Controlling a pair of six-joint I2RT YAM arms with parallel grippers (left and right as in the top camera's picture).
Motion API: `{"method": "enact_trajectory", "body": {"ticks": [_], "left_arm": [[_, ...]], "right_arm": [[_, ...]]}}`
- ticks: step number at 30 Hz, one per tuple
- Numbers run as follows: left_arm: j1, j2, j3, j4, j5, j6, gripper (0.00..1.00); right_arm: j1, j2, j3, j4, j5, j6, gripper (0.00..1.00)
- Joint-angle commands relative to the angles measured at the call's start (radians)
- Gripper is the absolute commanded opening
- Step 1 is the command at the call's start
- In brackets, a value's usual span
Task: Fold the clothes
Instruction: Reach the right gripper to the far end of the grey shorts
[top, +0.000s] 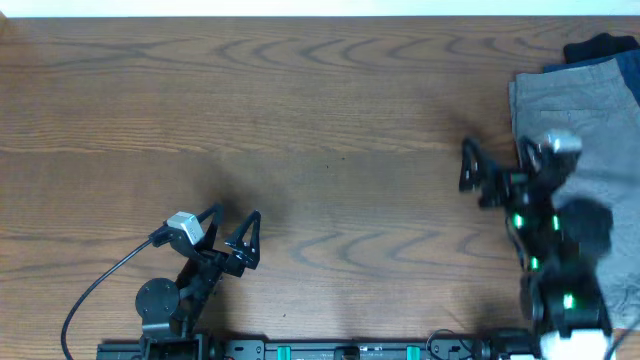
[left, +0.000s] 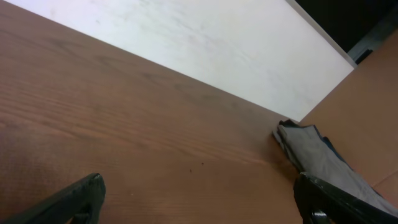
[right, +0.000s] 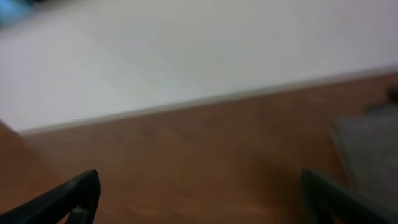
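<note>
The grey-khaki shorts (top: 592, 140) lie in a pile at the table's right edge, partly under my right arm. They also show in the left wrist view (left: 323, 163) and, blurred, in the right wrist view (right: 370, 149). My right gripper (top: 497, 168) is open and empty, just left of the shorts' left edge, above the bare table. My left gripper (top: 232, 238) is open and empty near the front left, far from the shorts.
A dark blue garment (top: 603, 55) lies at the far right corner, touching the top of the shorts. The wooden table (top: 300, 120) ends at a pale wall strip at the back (left: 205, 43).
</note>
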Motion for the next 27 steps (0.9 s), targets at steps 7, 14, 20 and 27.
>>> {"method": "enact_trajectory", "body": {"ticks": [7,14,20,27], "left_arm": [[0.005,-0.011,-0.02,-0.036,0.018,-0.009,0.98],[0.005,-0.011,-0.02,-0.036,0.018,-0.009,0.98],[0.005,-0.011,-0.02,-0.036,0.018,-0.009,0.98],[0.005,-0.011,-0.02,-0.036,0.018,-0.009,0.98]], "right_arm": [[0.003,0.577,0.507,-0.434,0.095,-0.208,0.99],[0.0,0.752,0.691,-0.591,0.104,-0.215,0.99],[-0.021,0.78,0.696,-0.459,0.27,-0.266,0.99],[-0.026,0.962,0.834,-0.531,0.525,-0.327,0.99]]}}
